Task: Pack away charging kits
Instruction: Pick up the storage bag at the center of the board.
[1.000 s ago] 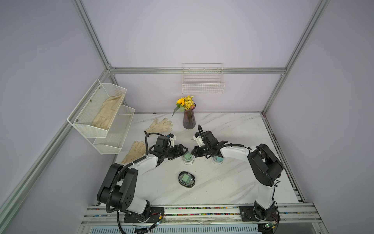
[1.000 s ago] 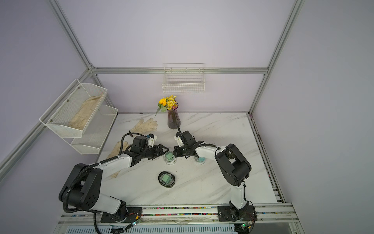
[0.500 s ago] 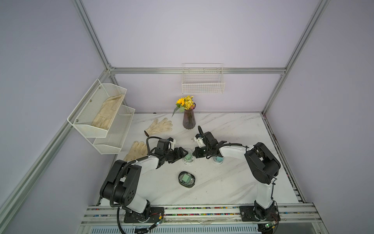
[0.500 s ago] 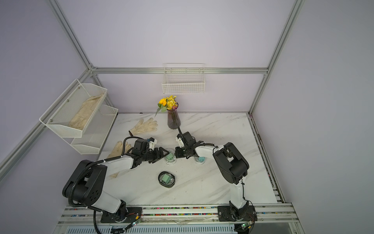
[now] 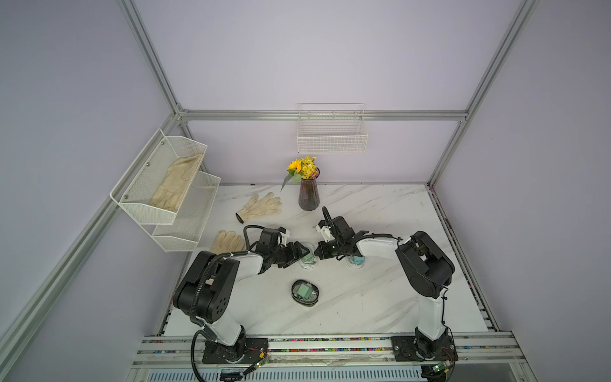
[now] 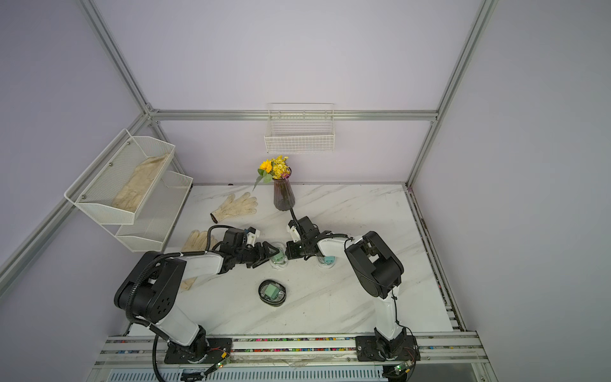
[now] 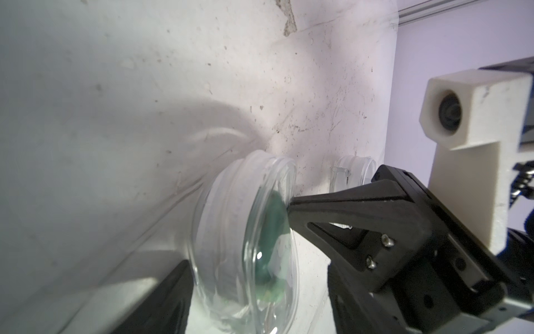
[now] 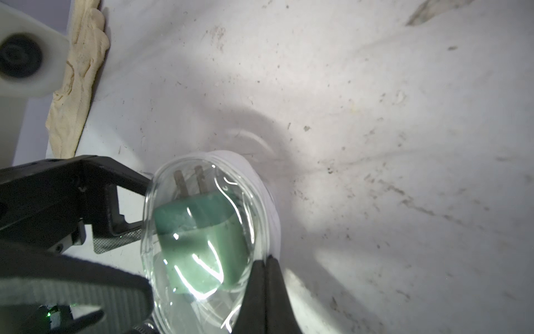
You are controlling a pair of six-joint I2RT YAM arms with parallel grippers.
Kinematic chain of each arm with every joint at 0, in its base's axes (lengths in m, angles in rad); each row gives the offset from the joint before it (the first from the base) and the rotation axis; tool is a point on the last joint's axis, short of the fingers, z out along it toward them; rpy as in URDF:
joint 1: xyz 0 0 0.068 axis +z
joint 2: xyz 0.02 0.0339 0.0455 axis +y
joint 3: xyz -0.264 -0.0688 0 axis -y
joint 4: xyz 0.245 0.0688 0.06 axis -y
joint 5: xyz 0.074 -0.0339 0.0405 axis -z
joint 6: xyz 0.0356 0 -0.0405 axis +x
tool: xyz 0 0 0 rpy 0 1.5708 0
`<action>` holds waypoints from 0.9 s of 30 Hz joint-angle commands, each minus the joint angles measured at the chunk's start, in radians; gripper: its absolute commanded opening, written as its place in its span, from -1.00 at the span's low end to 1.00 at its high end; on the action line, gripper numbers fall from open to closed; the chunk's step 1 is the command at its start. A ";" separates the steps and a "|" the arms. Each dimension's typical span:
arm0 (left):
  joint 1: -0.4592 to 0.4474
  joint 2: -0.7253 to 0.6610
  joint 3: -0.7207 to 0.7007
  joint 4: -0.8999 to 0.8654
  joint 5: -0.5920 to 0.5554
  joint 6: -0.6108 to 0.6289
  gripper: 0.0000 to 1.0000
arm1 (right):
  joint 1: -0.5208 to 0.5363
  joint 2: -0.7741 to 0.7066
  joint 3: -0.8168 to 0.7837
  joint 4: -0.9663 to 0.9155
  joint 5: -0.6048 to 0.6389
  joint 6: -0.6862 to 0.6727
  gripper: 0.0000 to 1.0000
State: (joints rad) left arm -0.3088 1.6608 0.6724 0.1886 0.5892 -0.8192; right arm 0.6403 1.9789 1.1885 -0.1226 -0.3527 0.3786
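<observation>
A clear oval case (image 5: 307, 260) (image 6: 277, 259) with a mint-green charger (image 8: 202, 237) sits mid-table. My left gripper (image 5: 301, 256) (image 7: 258, 260) is open around it. One finger (image 7: 170, 295) lies against the case's underside, and a strip of table shows between the other finger and the lid. My right gripper (image 5: 319, 253) (image 8: 266, 261) is shut, its tip pressed on the lid's edge, as the left wrist view also shows. A second clear case (image 5: 356, 261) (image 7: 354, 170) with a light-blue charger lies under the right forearm. The black-rimmed case (image 5: 305, 291) (image 6: 271, 292) lies nearer the front.
A dark vase of yellow flowers (image 5: 308, 195) stands at the back. Cream gloves (image 5: 228, 241) lie at the back left (image 5: 261, 206) and beside the left arm. A white mesh shelf (image 5: 165, 188) with a glove hangs on the left wall, and a wire basket (image 5: 331, 135) on the back wall.
The left arm's elbow has swung inward a little while its gripper stayed at the clear case. The right gripper stays shut against the lid.
</observation>
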 commanded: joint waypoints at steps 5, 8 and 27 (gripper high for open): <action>-0.011 0.076 0.025 0.037 0.051 -0.058 0.41 | -0.005 0.007 0.000 0.001 0.043 -0.023 -1.00; -0.011 0.106 0.043 0.034 0.064 -0.066 0.36 | -0.005 0.012 -0.001 0.009 0.046 -0.026 -1.00; -0.015 0.200 0.071 0.018 0.037 -0.081 -0.11 | -0.004 -0.036 0.014 0.008 0.069 -0.044 -1.00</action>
State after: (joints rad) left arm -0.3107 1.8156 0.7315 0.3038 0.6949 -0.8993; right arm 0.6399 1.9766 1.1885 -0.1204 -0.3202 0.3553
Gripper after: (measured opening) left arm 0.447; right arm 0.047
